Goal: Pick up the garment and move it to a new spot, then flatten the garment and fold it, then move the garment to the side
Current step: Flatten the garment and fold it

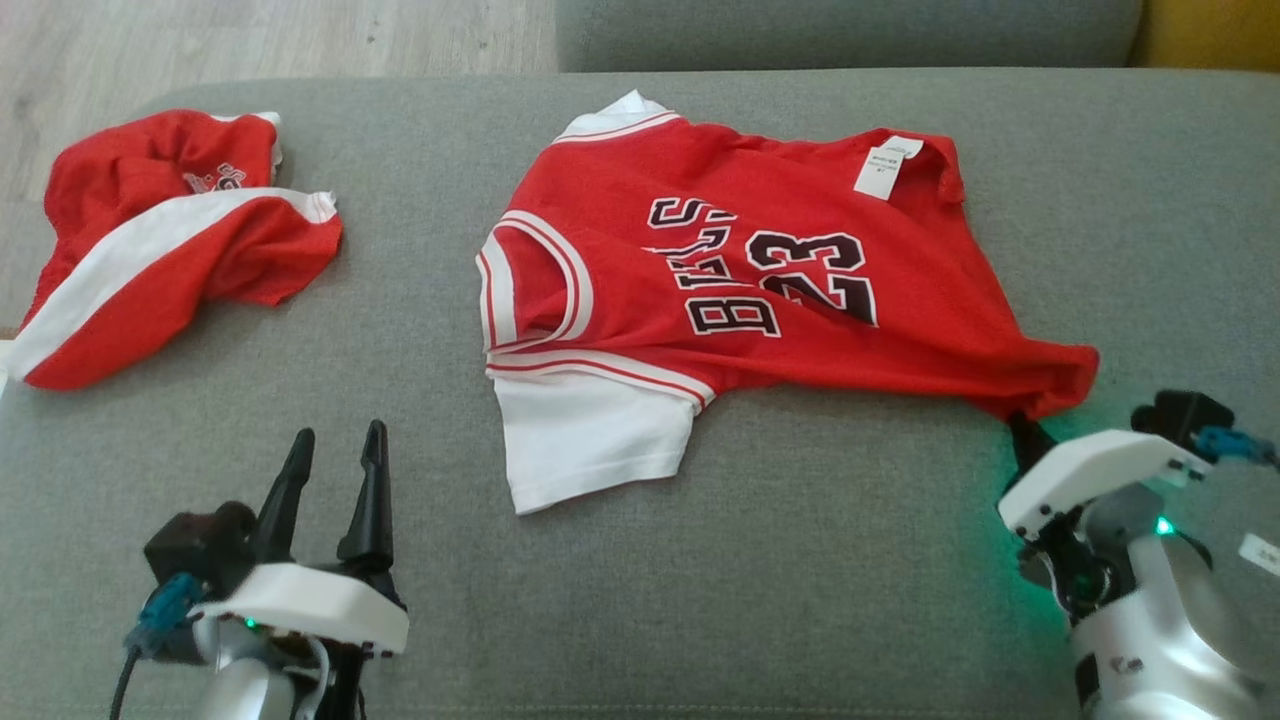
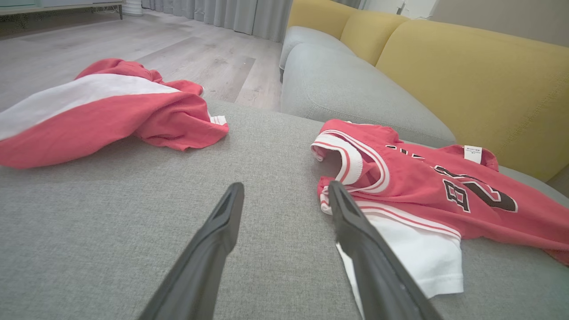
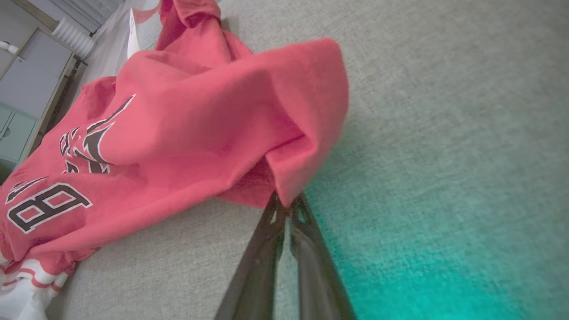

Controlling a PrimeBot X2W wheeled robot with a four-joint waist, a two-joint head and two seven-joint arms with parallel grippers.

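The garment (image 1: 760,280) is a red jersey with white sleeves and the number 23, lying spread on the grey cushion. My right gripper (image 1: 1022,418) is shut on its lower right hem corner, which bunches up around the fingertips. In the right wrist view the two fingers meet under a fold of the garment (image 3: 209,133), the tips of the right gripper (image 3: 286,202) pinching the red cloth. My left gripper (image 1: 337,450) stands open near the front left, nothing between its fingers. The left wrist view has the left gripper (image 2: 284,191) just left of the garment's (image 2: 426,186) white sleeve.
A second red and white garment (image 1: 160,240) lies crumpled at the cushion's far left, near the edge; it appears in the left wrist view too (image 2: 102,111). Wooden floor (image 1: 250,40) lies beyond. A yellow sofa back (image 2: 466,80) rises behind the grey cushion (image 1: 800,560).
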